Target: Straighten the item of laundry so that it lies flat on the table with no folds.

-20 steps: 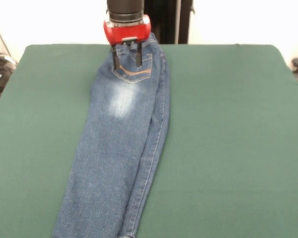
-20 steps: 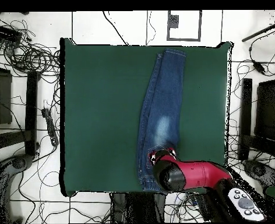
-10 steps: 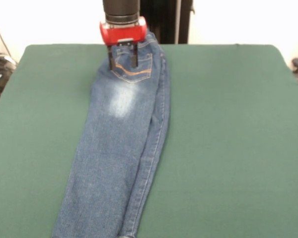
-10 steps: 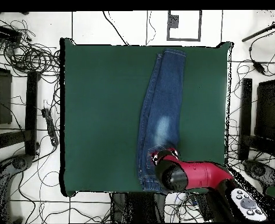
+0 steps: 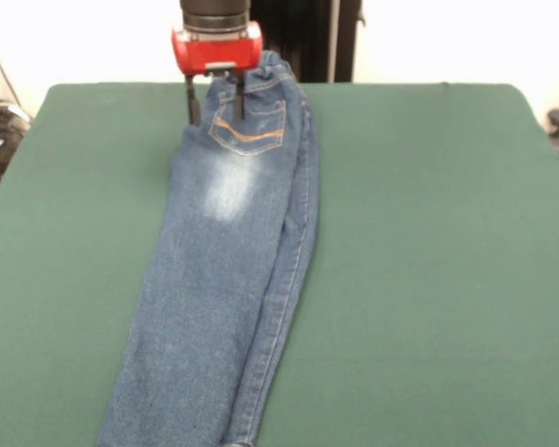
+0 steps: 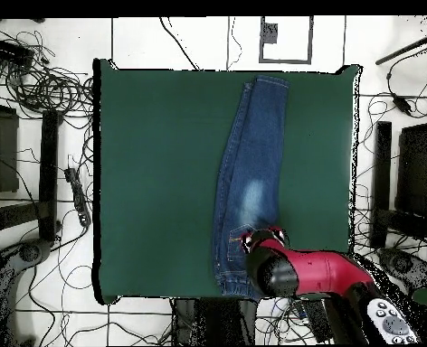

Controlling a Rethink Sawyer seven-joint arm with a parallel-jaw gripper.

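The jeans [image 5: 225,270] are laid folded lengthwise, one leg stacked on the other, from 12 down to 6 o'clock on the table [image 5: 429,242]. The gripper [image 5: 213,104] is parted over the hip edge by the back pocket. If only the top layer gets pinched, the fold could just be dragged along.

Dark green felt table [image 5: 429,233] bare L & R of folded blue denim jeans [image 5: 219,279]; red-black gripper [image 5: 214,102] blocks far waistband.
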